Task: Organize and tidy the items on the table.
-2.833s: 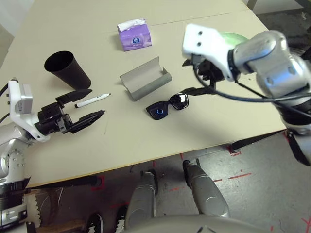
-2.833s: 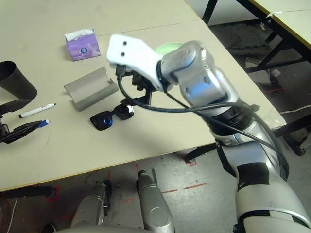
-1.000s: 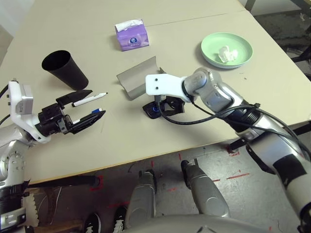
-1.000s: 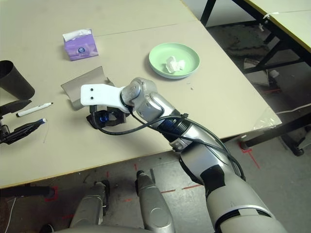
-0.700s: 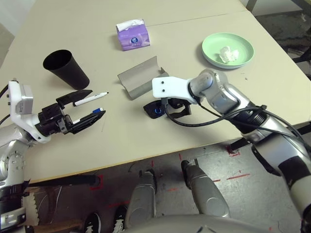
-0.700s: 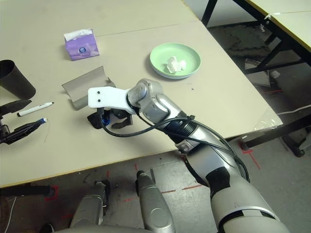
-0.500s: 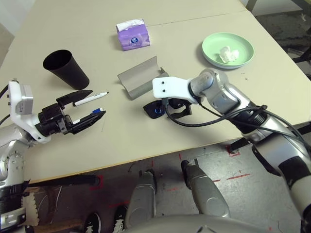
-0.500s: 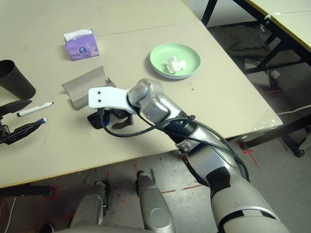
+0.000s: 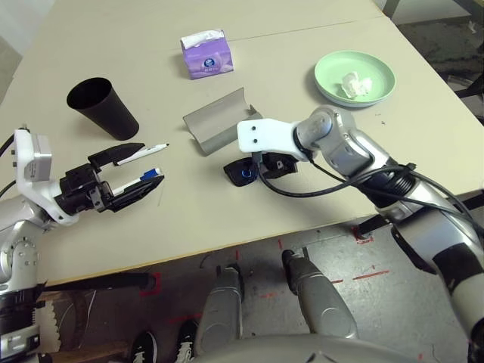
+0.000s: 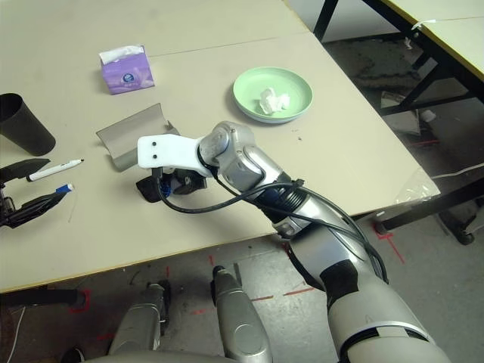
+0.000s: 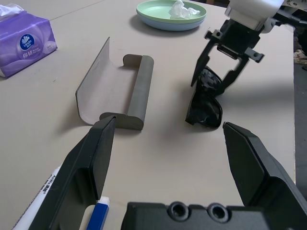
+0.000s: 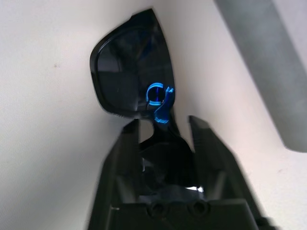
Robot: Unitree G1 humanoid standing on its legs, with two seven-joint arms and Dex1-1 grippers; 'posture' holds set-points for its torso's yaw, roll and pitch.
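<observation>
Sunglasses about to be pinched beside the open case

Sunglasses [image 9: 248, 169] are what you are about to grip now: your right gripper [image 12: 165, 143] has its two fingers closing in on the bridge of the frame, one lens showing clear ahead of them in the right wrist view. The frame appears to rest on the table [image 9: 318, 30], just in front of the grey glasses case [image 9: 219, 121], which lies open with its trough facing up, probably so the glasses can be laid straight in. Gripping at the bridge looks sensible, since it keeps the lenses clear of the fingers and the frame balanced.

Your left gripper [image 9: 128, 172] is spread wide and holds nothing. It sits low over the table with the two markers [image 9: 140, 154] lying between its fingers, the blue-capped one nearer you, and the black cup [image 9: 102, 108] just beyond, a likely home for them. The crumpled tissue [image 9: 350, 82] already lies in the green plate [image 9: 382, 72], well apart on the right.
</observation>
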